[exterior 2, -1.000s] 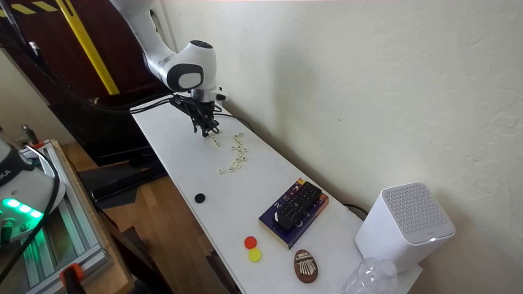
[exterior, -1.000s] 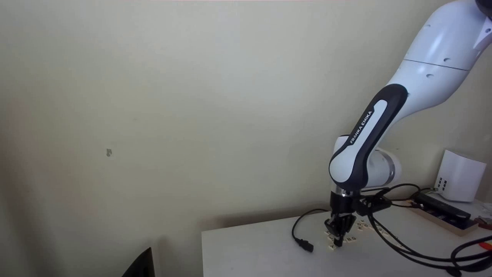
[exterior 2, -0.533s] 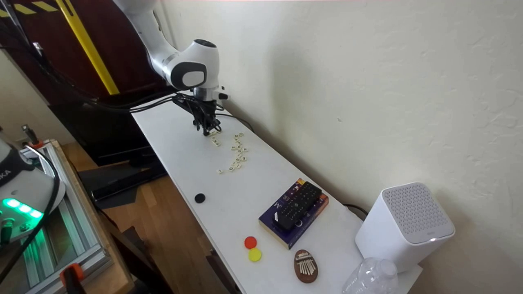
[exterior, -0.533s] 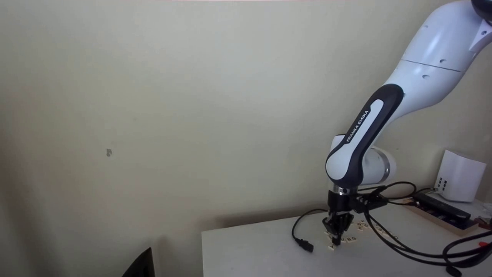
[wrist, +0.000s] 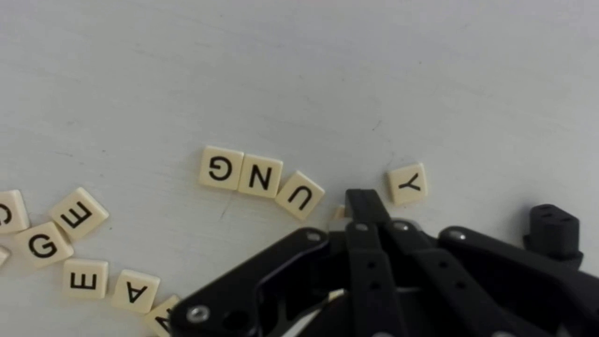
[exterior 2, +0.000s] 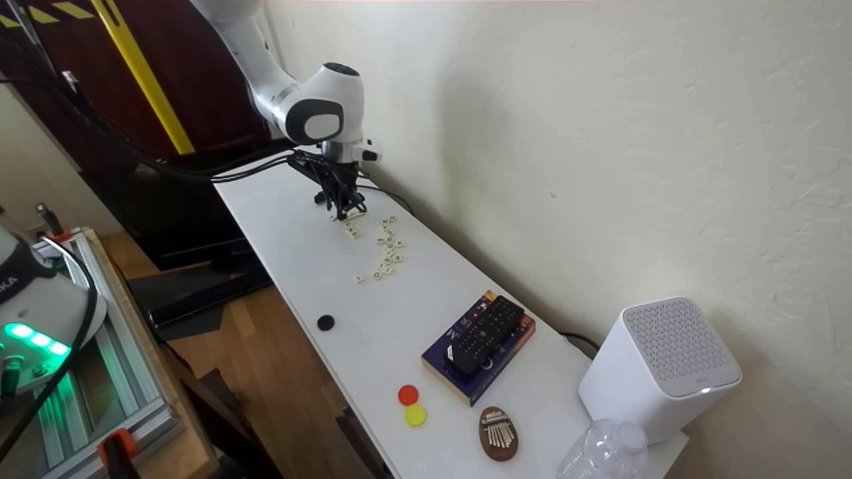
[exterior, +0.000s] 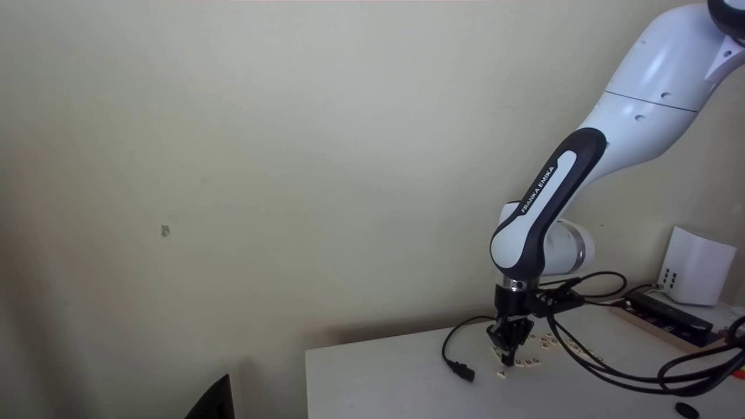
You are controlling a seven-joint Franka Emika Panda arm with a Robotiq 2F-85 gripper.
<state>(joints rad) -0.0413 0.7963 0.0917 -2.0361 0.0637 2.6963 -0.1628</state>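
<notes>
Pincer [wrist: 368,206] pressed tog w/ nothing visible in it, & in wrist view squarish Y tile [wrist: 407,184] lies on counter [wrist: 299,93] just R, U tile [wrist: 300,195] near L, 3rd tile [wrist: 340,212] part-hid behind it.

Prob. home lab: wood flr [exterior 2: 266,372], alum. frame [exterior 2: 126,352], kalimba [exterior 2: 498,436].

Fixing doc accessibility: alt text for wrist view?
Closed black end effector between letter tile U and letter tile Y on a white tabletop. Left of U: tile N, then tile G; other letter tiles lower left; power-cord connector at right.
</notes>
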